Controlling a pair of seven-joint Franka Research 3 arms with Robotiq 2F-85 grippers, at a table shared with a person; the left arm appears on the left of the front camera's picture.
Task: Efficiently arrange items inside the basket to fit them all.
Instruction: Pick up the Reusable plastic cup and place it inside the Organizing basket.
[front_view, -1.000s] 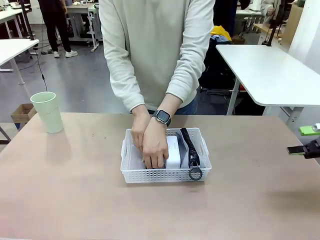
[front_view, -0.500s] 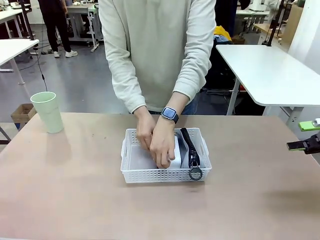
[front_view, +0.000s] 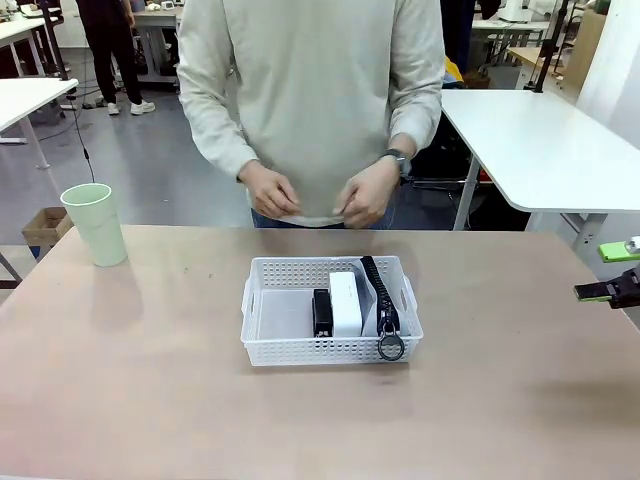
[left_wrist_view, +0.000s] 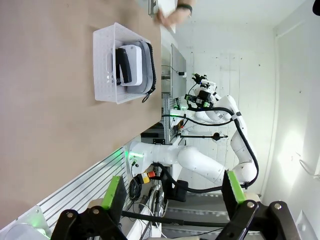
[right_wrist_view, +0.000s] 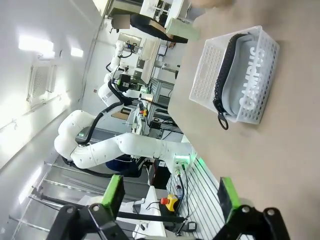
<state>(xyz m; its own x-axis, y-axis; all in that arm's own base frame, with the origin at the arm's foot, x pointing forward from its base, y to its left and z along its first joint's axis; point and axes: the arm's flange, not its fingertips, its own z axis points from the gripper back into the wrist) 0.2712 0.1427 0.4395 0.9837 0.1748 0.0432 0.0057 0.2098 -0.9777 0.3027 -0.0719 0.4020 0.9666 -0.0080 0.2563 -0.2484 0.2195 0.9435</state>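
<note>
"CAMPUS" shows in white letters on the grey pouch (right_wrist_view: 235, 67) through the basket (right_wrist_view: 205, 75) wall. In the basket, the stapler (front_view: 322, 312), box (front_view: 345, 303) and pouch stand side by side. The cup (front_view: 96, 224) sits well to the basket's left. The person's hands (front_view: 270, 190), in the basket a moment ago, are now lifted clear of it. The left gripper (left_wrist_view: 174, 176) and right gripper (right_wrist_view: 170, 179) gape open, well off the basket.

My front camera's picture is evenly lit and sharp; the basket (front_view: 330, 352) casts only a faint, soft shadow on the tabletop (front_view: 150, 390). Both my wrist lenses bend straight lines near the edges. Glare washes out the wall (left_wrist_view: 292, 145) in my left wrist view; bright patches burn out in my right.
</note>
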